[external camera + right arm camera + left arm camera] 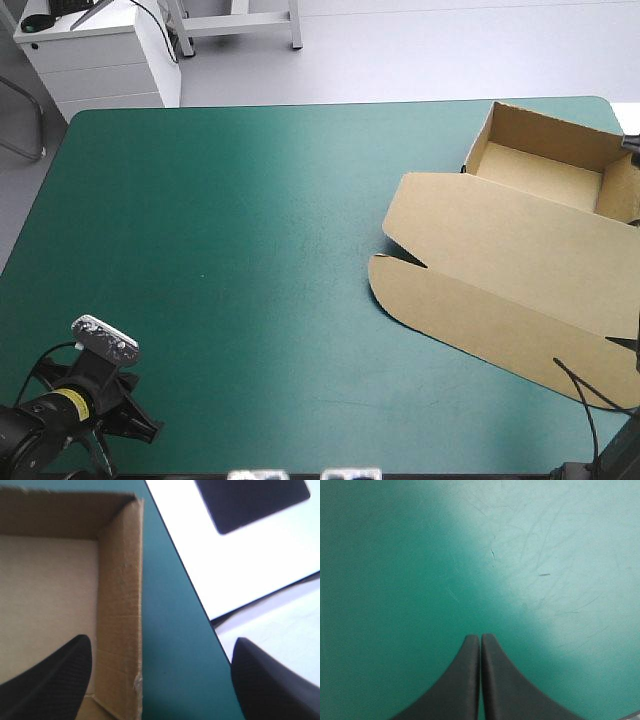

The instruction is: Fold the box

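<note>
The brown box (500, 260) lies at the table's right side as an open tray (545, 165) with raised walls, its lid (480, 280) flat toward the front. My right gripper (161, 641) is open above the tray's side wall (120, 605), with one finger over the tray's floor and the other past the table's edge. In the high view only a black tip of it (632, 143) shows by the tray's far right wall. My left gripper (480, 637) is shut on nothing, low over bare teal-green cover near the front left corner, far from the box.
The table's right edge (200, 605) runs close beside the tray's wall, with pale floor beyond it. Left of the box, the teal-green cover (220, 230) stretches to my left arm (70, 405).
</note>
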Tool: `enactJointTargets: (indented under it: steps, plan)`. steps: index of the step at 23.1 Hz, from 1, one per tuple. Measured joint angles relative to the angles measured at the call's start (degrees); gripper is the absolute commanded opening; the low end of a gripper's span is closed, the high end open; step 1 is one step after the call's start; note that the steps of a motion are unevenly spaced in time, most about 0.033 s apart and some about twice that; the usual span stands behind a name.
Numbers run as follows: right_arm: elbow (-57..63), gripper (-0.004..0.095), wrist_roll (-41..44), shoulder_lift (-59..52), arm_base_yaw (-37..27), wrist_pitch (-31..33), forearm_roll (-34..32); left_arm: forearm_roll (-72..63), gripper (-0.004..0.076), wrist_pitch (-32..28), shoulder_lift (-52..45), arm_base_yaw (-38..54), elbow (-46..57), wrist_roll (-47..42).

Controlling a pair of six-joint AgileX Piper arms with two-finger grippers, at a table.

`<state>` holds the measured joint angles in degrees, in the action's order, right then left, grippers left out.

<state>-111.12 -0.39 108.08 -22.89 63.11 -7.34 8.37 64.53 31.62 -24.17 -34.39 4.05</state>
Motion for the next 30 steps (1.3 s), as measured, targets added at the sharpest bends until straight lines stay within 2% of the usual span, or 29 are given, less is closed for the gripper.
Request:
enactJointTargets:
  steps: [6, 9, 13, 14, 18, 22, 26, 30]
  plan:
    - [-0.3, 0.0443, -1.4, -8.5, 0.0, 1.4, 6.1, 0.3, -0.0008, -0.9, 0.0, 0.0, 0.0, -0.2]
    - [-0.3, 0.0280, -2.2, -10.4, 0.0, 3.9, 9.3, 0.5, -0.0008, -1.6, 0.0, 0.0, 0.0, -0.2]
    - [-0.3, 0.0016, -3.2, -11.8, 0.2, 7.4, 11.3, 0.6, -0.0008, -2.2, 0.0, 0.0, 0.0, -0.2]
    - [-0.3, -0.0012, -4.0, -12.3, 0.6, 8.1, 11.8, 0.6, -0.0008, -2.4, 0.0, 0.0, 0.0, -0.2]
    - [0.1, -0.0013, -7.7, -16.3, 4.1, 8.7, 15.3, 0.6, -0.0008, -2.5, 0.0, 0.0, 0.0, -0.9]
    - [3.0, -0.0013, -9.5, -21.3, 10.4, 8.7, 16.7, 0.6, -0.0008, -2.4, 0.0, 0.0, 0.0, -5.5]
    - [10.0, -0.0013, -11.4, -27.7, 17.8, 8.7, 16.9, 0.6, -0.0008, -2.7, 0.0, 0.0, 0.0, -7.6]
    - [20.8, -0.0013, -12.5, -37.3, 19.8, 8.2, 16.9, 0.6, -0.0008, -3.2, 0.0, 0.0, 0.0, -7.7]
